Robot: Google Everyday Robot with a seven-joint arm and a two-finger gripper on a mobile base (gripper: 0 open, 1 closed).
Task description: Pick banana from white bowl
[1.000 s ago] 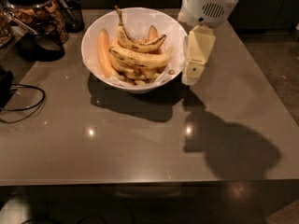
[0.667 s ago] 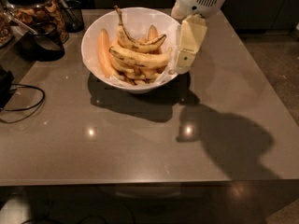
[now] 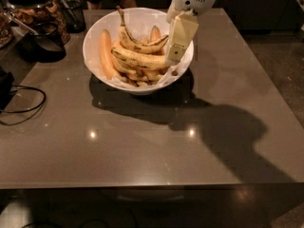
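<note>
Pincer [image 3: 174, 57] of a one-armed mobile robot reaches down over the right rim of the white bowl [image 3: 93, 36], which sits toward the back of a grey counter [image 3: 142, 146]; its cream tip lies at or just above the right end of the banana [image 3: 138, 59]. Whether the pincer is apart or together cannot be told from this angle. The banana, long, gently curved and brown-speckled, lies across the top of the heap and spans most of the bowl, with a more curved banana with a dark stem [image 3: 137, 45] just behind it and a smooth pale-orange fruit [image 3: 105, 53] at the left. The speckled fruit is probably light and ripe-soft, with skin that bruises or splits under a hard squeeze, so a gentle hold across its firm middle, clear of its neighbours, looks safer than a pinch at the tapering end. A second earlier the pincer hung outside the bowl beside its right wall; it has since swung left and inward over the rim, while the bowl and the fruit have not shifted.
</note>
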